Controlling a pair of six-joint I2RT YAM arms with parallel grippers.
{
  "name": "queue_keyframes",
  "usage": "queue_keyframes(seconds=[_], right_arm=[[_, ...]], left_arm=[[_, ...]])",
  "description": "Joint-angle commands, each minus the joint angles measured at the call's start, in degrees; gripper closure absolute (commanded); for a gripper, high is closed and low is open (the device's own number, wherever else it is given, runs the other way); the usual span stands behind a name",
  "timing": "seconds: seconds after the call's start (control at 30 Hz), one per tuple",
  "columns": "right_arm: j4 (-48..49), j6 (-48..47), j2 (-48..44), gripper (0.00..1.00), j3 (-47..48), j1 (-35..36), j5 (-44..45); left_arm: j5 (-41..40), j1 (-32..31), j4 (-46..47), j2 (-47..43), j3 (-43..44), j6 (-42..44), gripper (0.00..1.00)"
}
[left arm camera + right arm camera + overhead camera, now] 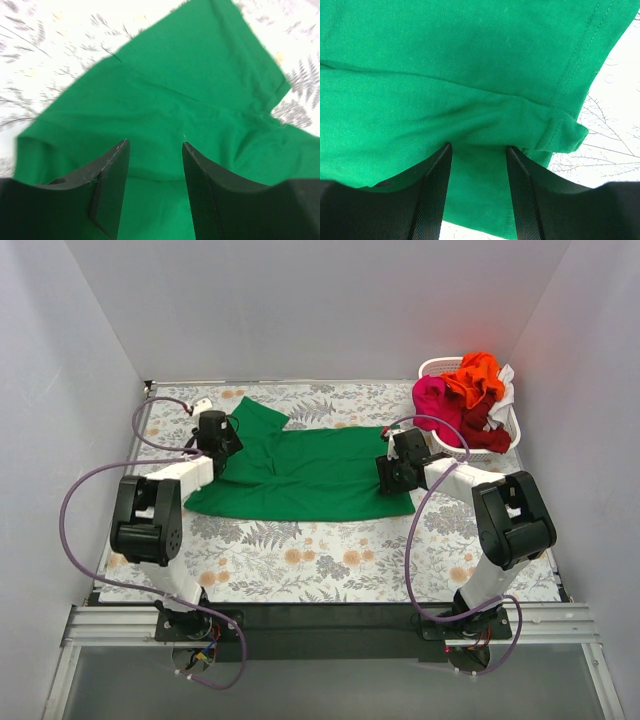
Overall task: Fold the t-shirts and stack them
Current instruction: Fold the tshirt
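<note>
Left fingers [107, 185] and right fingers [432, 195] spread apart over green t-shirt [300, 475].

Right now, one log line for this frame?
green t-shirt: spread on table, unfolded | left claw: open above it | right claw: open at its hem | basket: other shirts piled

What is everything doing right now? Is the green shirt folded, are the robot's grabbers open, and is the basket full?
green t-shirt: spread out on the table, wrinkled, not folded up.
left gripper: jaws open, over the shirt's sleeve end.
right gripper: jaws open, low over the shirt's right edge.
basket: upright, heaped full.
orange t-shirt: crumpled on top of the heap.
pink t-shirt: crumpled, hanging over the basket's rim.
</note>
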Motion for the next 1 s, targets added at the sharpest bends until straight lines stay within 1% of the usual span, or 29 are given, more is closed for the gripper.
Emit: queue_keyframes(seconds=[0.0, 0.07, 0.1, 0.13, 0.2, 0.33, 0.5, 0.53, 0.6, 0.73, 0.77, 0.87, 0.97], right_arm=[[-2.8, -0.3, 1.2, 0.57, -0.1, 0.4, 1.3], [-2.8, -0.3, 1.5, 0.57, 0.0, 0.5, 1.3], [-2.8, -0.3, 1.7, 0.57, 0.1, 0.5, 1.2], [-2.8, -0.3, 1.8, 0.57, 0.3, 0.5, 1.2], [-2.8, -0.3, 2.6, 0.57, 0.6, 0.6, 1.1], [-2.7, -0.2, 3.2, 0.57, 1.1, 0.7, 0.8], [-2.7, -0.3, 3.6, 0.57, 1.3, 0.9, 0.7], [-2.7, -0.3, 3.5, 0.57, 1.3, 0.9, 0.7], [-2.7, -0.3, 3.9, 0.57, 1.4, 1.0, 0.6], [-2.8, -0.3, 3.8, 0.57, 1.4, 1.2, 0.7], [-2.8, -0.3, 3.6, 0.57, 1.3, 1.2, 0.8], [-2.8, -0.3, 3.0, 0.57, 1.0, 1.3, 1.0], [-2.8, -0.3, 2.4, 0.57, 0.7, 1.3, 1.1]], left_arm=[[4.5, 0.1, -4.4, 3.1, 2.6, 1.1, 0.56], [8.4, -0.1, -2.6, 1.7, -0.3, 0.2, 0.56], [9.2, -0.3, -1.7, 0.8, -1.6, -0.4, 0.56], [9.5, -0.7, -0.4, -0.2, -3.8, -0.8, 0.56], [10.5, -1.1, 0.0, -2.5, -5.4, -1.7, 0.56], [9.9, -3.2, 0.2, -6.2, -10.4, -3.8, 0.56], [5.2, -6.7, -0.3, -10.5, -15.0, -4.3, 0.56], [2.9, -7.7, -0.4, -11.2, -15.7, -4.3, 0.56], [1.3, -8.3, -0.4, -13.0, -16.9, -4.2, 0.56], [-3.0, -8.3, -0.8, -15.9, -16.4, -3.4, 0.56], [-6.1, -8.3, -0.9, -16.4, -16.0, -3.2, 0.55], [-9.1, -7.1, -2.0, -15.5, -13.8, -2.6, 0.54], [-8.8, -4.3, -2.3, -12.9, -12.3, -2.9, 0.54]])
